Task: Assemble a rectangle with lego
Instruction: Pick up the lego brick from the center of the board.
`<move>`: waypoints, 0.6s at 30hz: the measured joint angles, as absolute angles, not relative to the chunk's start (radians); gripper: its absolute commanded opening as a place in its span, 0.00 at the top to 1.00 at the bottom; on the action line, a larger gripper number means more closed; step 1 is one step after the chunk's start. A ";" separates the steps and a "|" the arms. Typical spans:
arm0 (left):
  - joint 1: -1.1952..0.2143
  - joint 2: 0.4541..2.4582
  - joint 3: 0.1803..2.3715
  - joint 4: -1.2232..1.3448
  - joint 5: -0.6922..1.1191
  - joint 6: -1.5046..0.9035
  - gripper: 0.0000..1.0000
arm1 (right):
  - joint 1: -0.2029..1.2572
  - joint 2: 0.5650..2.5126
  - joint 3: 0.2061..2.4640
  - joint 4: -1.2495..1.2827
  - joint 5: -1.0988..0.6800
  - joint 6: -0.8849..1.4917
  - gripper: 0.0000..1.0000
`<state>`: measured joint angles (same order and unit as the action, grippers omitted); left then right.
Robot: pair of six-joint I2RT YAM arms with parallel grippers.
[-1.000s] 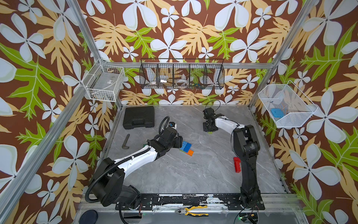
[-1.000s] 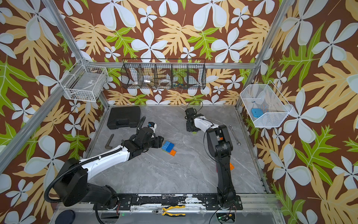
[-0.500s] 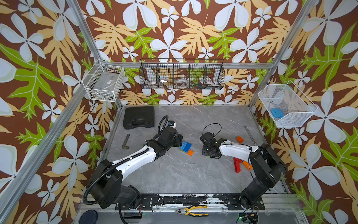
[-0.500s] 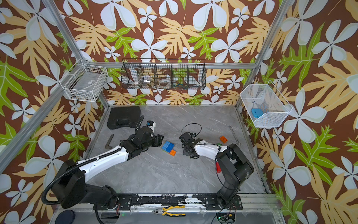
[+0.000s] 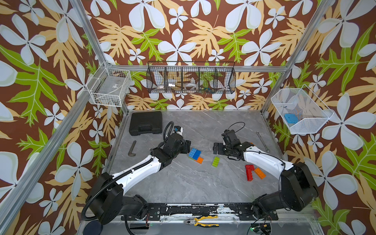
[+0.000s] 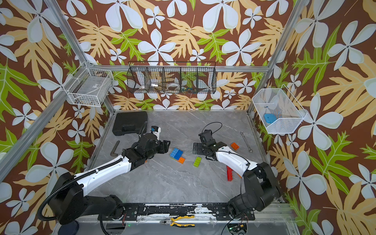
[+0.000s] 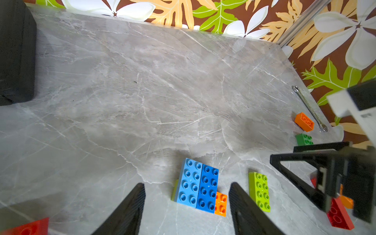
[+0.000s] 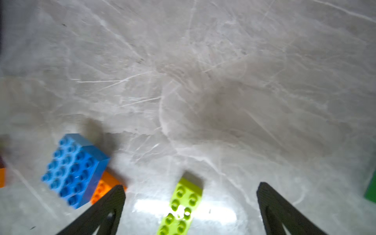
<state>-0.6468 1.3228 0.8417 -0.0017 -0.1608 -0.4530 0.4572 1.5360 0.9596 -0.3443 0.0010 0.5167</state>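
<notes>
Now the right claw (image 8: 191, 186) has released the lime brick (image 5: 215, 161).

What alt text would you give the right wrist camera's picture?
A lime brick lies studs up on the grey table, between the open black fingers of the right gripper. Nearby stands a blue block with an orange brick sticking out beneath it; the picture is slightly blurred.

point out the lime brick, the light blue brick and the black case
lime brick (image 5: 215, 161), a top view, studded top face
light blue brick (image 7: 190, 182), left wrist view, studded top
black case (image 5: 145, 123), a top view, lid centre
</notes>
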 measured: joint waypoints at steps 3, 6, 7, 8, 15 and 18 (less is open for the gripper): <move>-0.641 1.294 0.815 0.014 -0.168 -0.466 0.33 | 0.461 1.581 0.980 -0.348 -0.030 0.406 0.34; -0.628 1.276 0.780 0.027 -0.168 -0.473 0.33 | 0.456 1.625 0.993 -0.361 -0.050 0.317 0.34; -0.624 1.275 0.772 0.028 -0.167 -0.476 0.33 | 0.458 1.645 0.997 -0.360 -0.066 0.308 0.34; -0.622 1.276 0.766 0.030 -0.166 -0.481 0.33 | 0.461 1.663 0.998 -0.361 -0.086 0.301 0.34; -0.618 1.277 0.751 0.049 -0.157 -0.496 0.33 | 0.518 1.674 0.960 -0.373 -0.157 0.285 0.34; -0.618 1.277 0.745 0.052 -0.157 -0.496 0.33 | 0.545 1.628 0.924 -0.392 -0.178 0.296 0.29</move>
